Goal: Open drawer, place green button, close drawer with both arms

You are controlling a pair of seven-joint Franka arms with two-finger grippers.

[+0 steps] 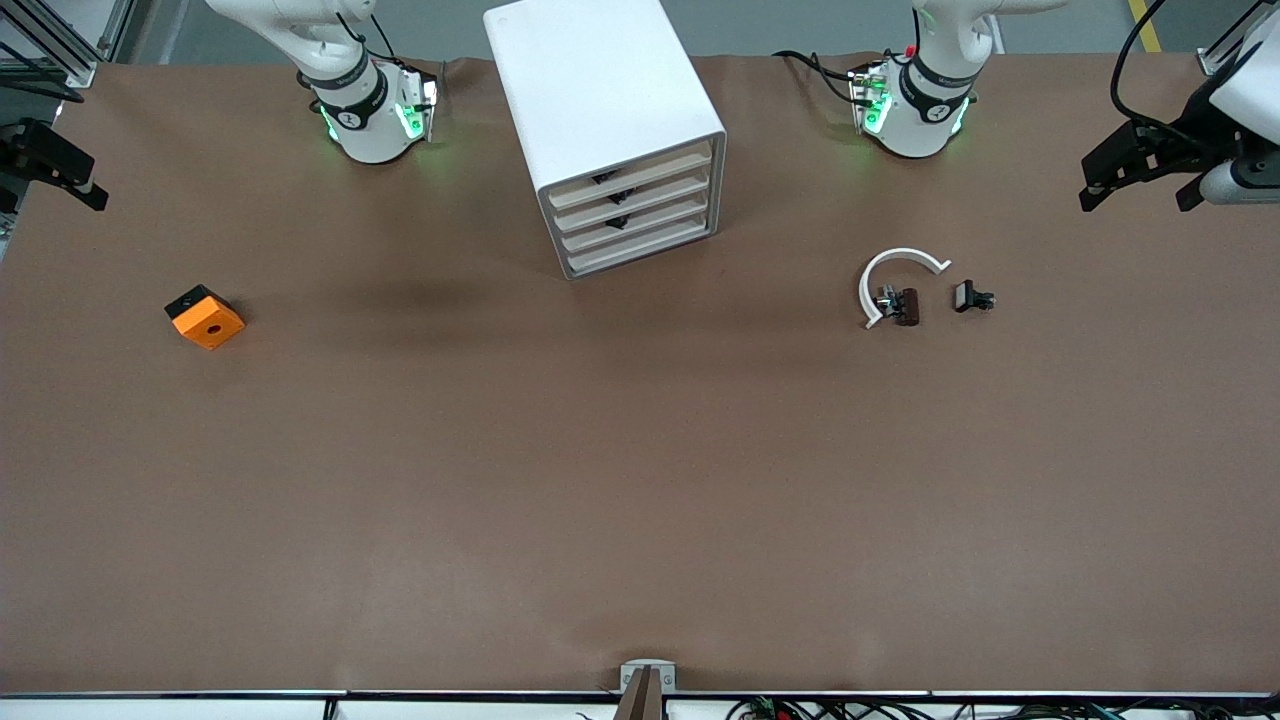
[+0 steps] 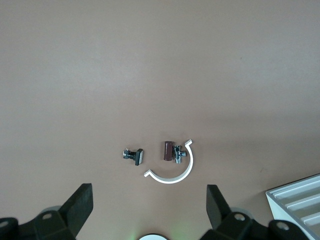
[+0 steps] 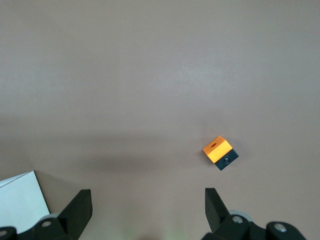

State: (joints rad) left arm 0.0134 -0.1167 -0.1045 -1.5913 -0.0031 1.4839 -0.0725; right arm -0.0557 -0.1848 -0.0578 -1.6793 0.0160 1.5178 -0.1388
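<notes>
A white drawer cabinet point(image 1: 630, 200) with several shut drawers stands between the two arm bases; its corner shows in both wrist views point(image 2: 300, 200) point(image 3: 20, 200). The button is likely the small black part near the white arc. My left gripper point(image 1: 1138, 195) hangs open over the left arm's end of the table, with nothing between its fingers point(image 2: 150, 192). My right gripper point(image 1: 60, 170) hangs open and empty over the right arm's end of the table point(image 3: 147, 192).
An orange cube point(image 1: 205, 318) point(image 3: 218, 150) with a hole and a black side lies toward the right arm's end. Toward the left arm's end lie a white arc point(image 1: 895, 275) point(image 2: 172, 172), a dark brown part point(image 1: 906, 306) point(image 2: 167, 150) and a small black part point(image 1: 970, 297) point(image 2: 134, 155).
</notes>
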